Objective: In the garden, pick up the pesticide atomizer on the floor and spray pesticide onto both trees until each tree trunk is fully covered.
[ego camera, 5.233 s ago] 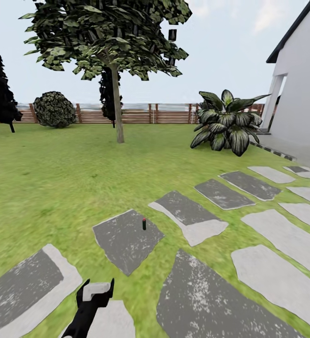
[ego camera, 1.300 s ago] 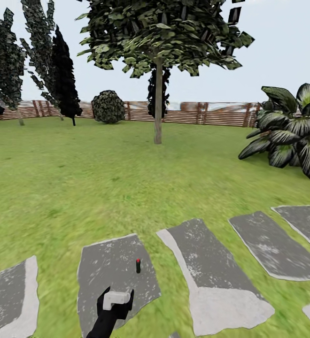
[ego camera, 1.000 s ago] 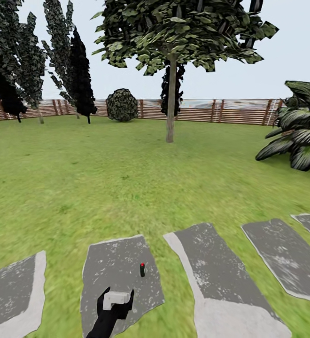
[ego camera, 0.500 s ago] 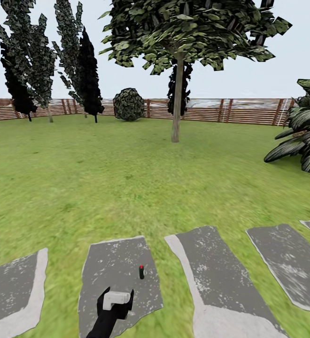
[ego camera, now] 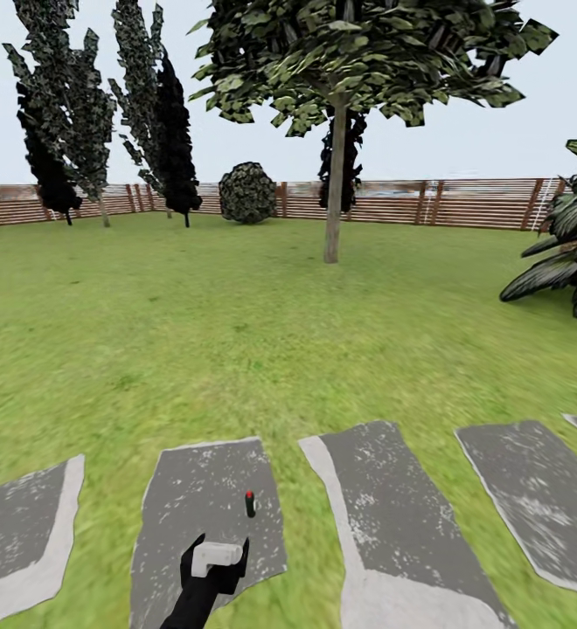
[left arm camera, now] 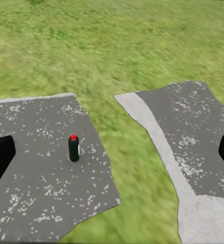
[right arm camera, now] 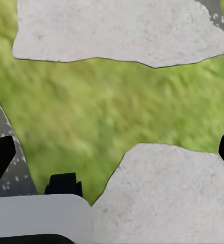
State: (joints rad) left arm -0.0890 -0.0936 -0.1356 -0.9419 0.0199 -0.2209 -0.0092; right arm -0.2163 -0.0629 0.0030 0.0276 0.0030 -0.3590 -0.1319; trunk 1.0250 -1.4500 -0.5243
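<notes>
Small black red-capped pesticide atomizer stands ungrasped on the grey paving slab; left gripper just short, spread, empty; right gripper away from it, spread, empty; spraying undone.

The pesticide atomizer stands alone on a flat paving slab, open all round.

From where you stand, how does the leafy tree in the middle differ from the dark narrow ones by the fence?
The broad-canopy tree has a bare grey-brown trunk with a wide green crown high up; the dark cypress-like trees are slim, near-black and foliaged almost to the ground. The broad tree stands out on the lawn; the dark ones stand back near the fence. Both grow upright.
</notes>
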